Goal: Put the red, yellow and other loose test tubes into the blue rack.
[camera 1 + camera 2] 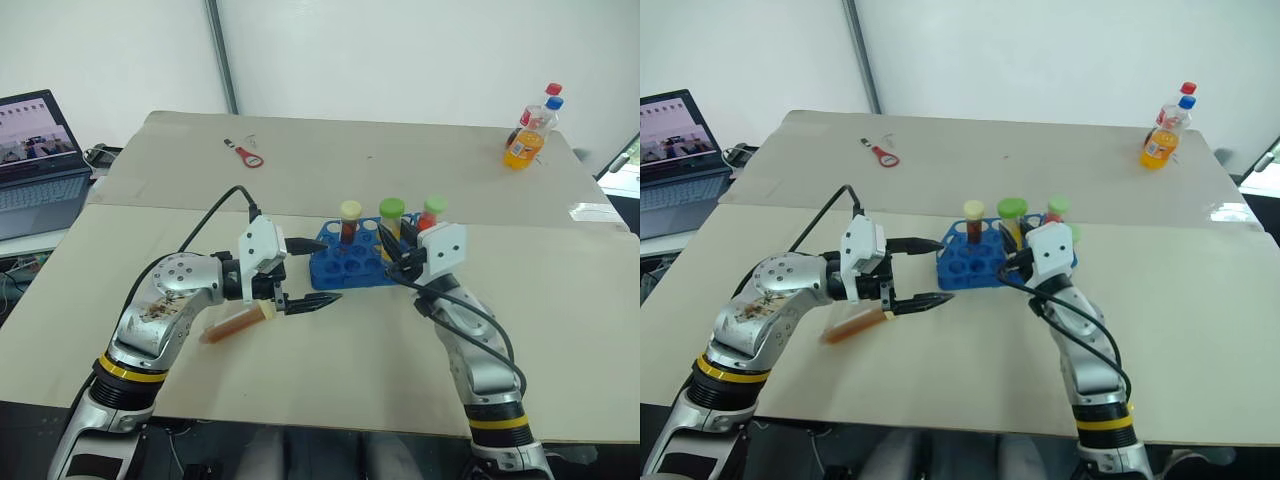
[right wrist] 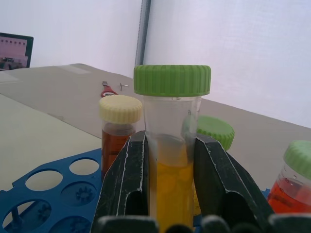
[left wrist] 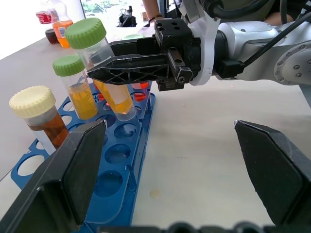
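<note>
Right wrist view has my right gripper (image 2: 170, 194) clamped on a clear plastic test tube with a green screw cap and yellow liquid (image 2: 171, 145), held upright between my two black fingers just over the blue plastic rack of round holes (image 2: 43, 194); the tube's lower end is hidden behind my fingers, so I cannot tell whether it has entered a hole. From the head camera that forearm reaches forward over the beige tabletop (image 1: 560, 330) to the rack's near right end. Beside the held tube stand a cream-capped tube of brown liquid (image 1: 349, 222), a second green-capped yellow tube (image 3: 77, 86) and a green-capped tube of red-orange liquid (image 1: 430, 213). My left gripper (image 1: 305, 275) hangs level just left of the rack, pointing toward it, fingers spread wide and holding nothing. One loose tube of orange-brown liquid (image 1: 237, 322) lies on its side on the table beneath my left wrist, partly covered by it, its cap colour hard to make out.
</note>
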Motion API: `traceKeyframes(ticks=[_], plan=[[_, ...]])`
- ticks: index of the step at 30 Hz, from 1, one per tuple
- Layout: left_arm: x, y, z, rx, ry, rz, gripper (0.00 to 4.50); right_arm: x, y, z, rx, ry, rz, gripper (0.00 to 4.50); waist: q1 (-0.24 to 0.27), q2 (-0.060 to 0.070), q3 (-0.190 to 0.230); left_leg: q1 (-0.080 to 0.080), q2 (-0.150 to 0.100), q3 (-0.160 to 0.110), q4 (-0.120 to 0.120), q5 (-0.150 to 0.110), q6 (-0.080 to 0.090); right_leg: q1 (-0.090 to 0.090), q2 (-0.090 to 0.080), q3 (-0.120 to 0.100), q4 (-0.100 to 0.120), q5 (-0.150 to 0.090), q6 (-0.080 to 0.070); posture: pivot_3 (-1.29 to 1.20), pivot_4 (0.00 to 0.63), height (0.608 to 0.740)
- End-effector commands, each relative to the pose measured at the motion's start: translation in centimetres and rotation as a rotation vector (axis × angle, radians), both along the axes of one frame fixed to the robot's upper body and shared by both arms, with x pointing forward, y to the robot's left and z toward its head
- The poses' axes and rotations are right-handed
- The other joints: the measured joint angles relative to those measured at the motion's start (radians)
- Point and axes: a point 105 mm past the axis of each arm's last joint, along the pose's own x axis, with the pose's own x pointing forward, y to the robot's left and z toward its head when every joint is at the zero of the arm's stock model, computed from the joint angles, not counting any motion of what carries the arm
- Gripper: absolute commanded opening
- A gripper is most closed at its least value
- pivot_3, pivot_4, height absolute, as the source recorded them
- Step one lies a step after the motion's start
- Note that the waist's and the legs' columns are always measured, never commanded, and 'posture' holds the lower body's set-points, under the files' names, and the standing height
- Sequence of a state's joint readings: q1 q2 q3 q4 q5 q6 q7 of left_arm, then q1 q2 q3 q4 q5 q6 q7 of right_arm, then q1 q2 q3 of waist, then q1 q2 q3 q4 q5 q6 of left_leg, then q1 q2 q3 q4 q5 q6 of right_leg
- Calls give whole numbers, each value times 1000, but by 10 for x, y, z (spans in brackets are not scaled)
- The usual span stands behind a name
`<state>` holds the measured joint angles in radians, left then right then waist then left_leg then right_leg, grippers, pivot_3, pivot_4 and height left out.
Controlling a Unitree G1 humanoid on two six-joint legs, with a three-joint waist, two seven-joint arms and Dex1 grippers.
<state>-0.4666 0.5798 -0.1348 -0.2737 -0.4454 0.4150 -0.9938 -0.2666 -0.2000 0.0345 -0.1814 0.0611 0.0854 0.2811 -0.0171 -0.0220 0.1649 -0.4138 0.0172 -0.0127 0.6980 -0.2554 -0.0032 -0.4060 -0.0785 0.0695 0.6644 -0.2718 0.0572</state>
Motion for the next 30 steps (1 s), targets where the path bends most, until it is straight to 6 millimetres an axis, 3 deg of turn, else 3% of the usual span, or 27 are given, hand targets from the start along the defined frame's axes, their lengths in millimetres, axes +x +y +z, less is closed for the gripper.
traceKeyframes(ticks=[1, 7, 22, 27, 30], plan=[[-4, -6, 12, -9, -59, -21, 4500, -6, -1, 2, -9, -15, -8, 879, 2, 0, 0, 0, 0, 0, 0, 0, 0, 0, 0, 0, 0, 0, 0, 0, 150, 701], [-5, -7, 12, -11, -61, -27, 4500, -11, 4, 5, -52, -29, -3, 879, 1, 0, 0, 0, 0, 0, 0, 0, 0, 0, 0, 0, 0, 0, 0, 0, 150, 701], [-5, -9, 12, -12, -67, -40, 4500, -3, -8, 0, -86, -35, -109, 874, 3, 0, 0, 0, 0, 0, 0, 0, 0, 1, 0, 0, 0, 0, 0, 0, 150, 701], [-5, -11, 12, -17, -68, -39, 4500, -3, -6, -4, -18, -12, -107, 874, 2, 0, 0, 0, 0, 0, 0, 0, 0, 1, 0, 0, 0, 0, 0, 0, 150, 701], [-4, -12, 12, -22, -69, -34, 4500, -1, -16, -5, 81, -9, -154, 873, 2, 0, 0, 1, 0, 0, 0, 0, 0, 1, 0, 0, 0, 0, 0, 0, 150, 701]])
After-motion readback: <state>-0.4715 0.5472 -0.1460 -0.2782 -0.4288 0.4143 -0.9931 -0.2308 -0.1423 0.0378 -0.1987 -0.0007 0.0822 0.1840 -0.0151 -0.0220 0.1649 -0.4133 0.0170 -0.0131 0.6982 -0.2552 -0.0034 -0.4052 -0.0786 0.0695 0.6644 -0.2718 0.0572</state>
